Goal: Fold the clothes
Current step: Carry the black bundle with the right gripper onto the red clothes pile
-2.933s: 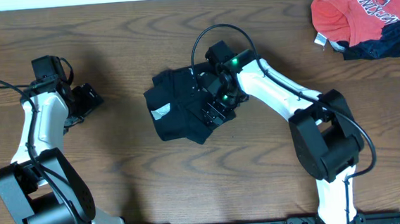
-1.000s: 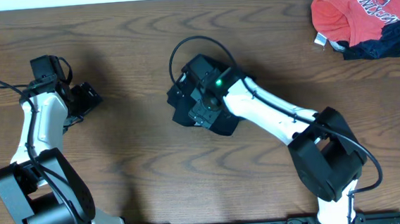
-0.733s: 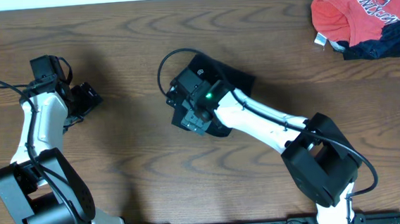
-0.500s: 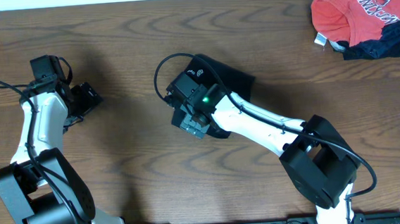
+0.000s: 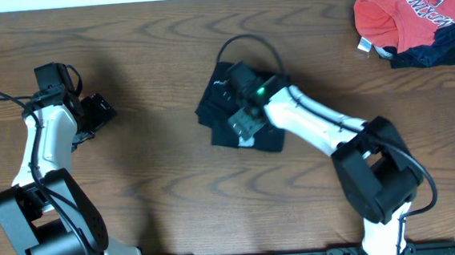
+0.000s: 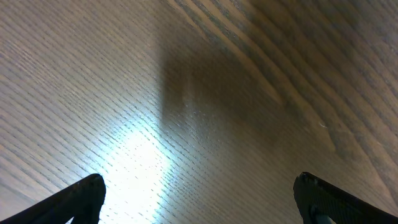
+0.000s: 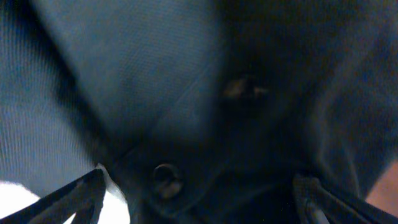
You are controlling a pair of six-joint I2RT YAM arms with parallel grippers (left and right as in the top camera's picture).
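The clothes [image 5: 210, 112], a black top, lie as a compact folded bundle at the middle of the wooden table. My right gripper [image 5: 245, 125] hovers directly over the bundle. In the right wrist view its jaws stand wide apart and open, with dark fabric [image 7: 155, 74] filling the frame beneath them and nothing pinched between the fingertips [image 7: 81, 199]. A small white patch [image 7: 118, 208] shows at the lower left. My left gripper [image 5: 102, 114] is far off at the table's left, open over bare wood [image 6: 199, 93], with nothing between its jaws.
A red-orange shirt with white lettering [image 5: 408, 6] lies crumpled on a dark navy garment [image 5: 439, 48] in the back right corner. Bare wood [image 5: 150, 173] separates the two arms.
My right gripper has swung back from the bundle's left side to its middle and its jaws have widened. The black top now lies more spread toward the lower right. The left arm has not moved.
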